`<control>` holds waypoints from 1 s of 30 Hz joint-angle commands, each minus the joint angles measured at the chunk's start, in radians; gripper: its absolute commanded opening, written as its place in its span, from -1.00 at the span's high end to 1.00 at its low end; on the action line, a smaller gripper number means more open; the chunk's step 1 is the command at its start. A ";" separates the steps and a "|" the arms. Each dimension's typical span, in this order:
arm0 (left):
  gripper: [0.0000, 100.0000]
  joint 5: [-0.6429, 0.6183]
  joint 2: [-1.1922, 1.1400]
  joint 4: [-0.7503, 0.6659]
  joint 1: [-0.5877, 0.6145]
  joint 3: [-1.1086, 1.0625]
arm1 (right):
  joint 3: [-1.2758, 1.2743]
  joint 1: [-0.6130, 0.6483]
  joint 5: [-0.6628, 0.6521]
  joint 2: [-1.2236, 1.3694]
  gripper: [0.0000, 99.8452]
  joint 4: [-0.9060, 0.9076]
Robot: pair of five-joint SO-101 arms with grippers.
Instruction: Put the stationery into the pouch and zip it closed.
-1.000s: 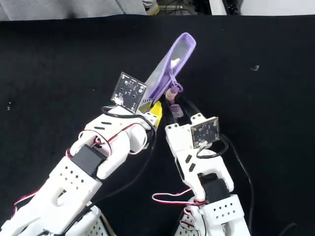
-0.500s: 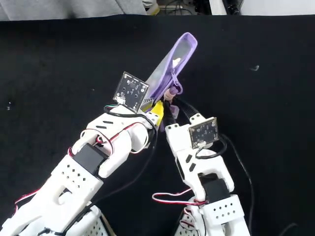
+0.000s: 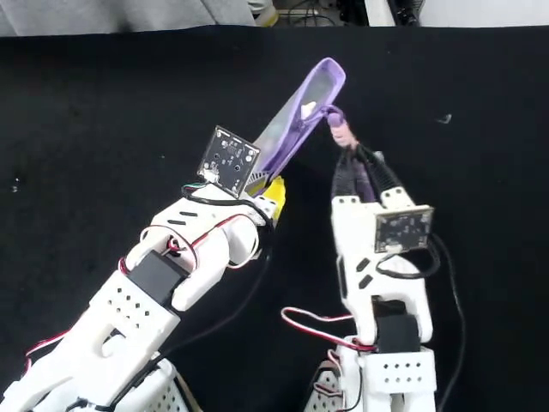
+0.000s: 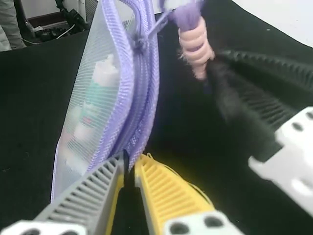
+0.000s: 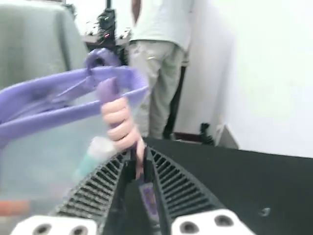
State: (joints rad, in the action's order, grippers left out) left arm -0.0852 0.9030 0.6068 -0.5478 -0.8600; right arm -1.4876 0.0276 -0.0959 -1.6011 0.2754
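A purple mesh pouch (image 3: 296, 116) stands on edge, slanting away over the black table. My left gripper (image 3: 273, 192), with one yellow finger, is shut on its near corner; the left wrist view shows that grip (image 4: 128, 169) on the pouch (image 4: 105, 98). White and teal stationery (image 4: 93, 105) shows through the mesh. My right gripper (image 3: 350, 159) is shut on the pink coiled zipper pull (image 3: 341, 130), beside the pouch's middle. In the right wrist view its black fingers (image 5: 139, 164) pinch the pull (image 5: 120, 122), beside the pouch (image 5: 49, 122).
The black cloth covers the table (image 3: 103, 112) to the far edge, where grey fabric (image 3: 111, 13) and cables (image 3: 309, 10) lie beyond. There is open cloth on both sides of the arms. A small speck (image 3: 443, 118) lies at the right.
My right gripper has swung right and away with the zipper pull, from beside the pouch's near part to beside its middle. The left gripper has kept its hold in place.
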 commanded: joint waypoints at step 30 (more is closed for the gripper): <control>0.94 0.049 0.003 -0.020 0.005 0.001 | 0.174 0.114 0.110 0.197 0.60 0.104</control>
State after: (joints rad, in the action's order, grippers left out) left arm -0.0453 0.9030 0.6068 -0.5478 -0.8631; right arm -1.3663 0.0967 0.0315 -1.3525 0.3353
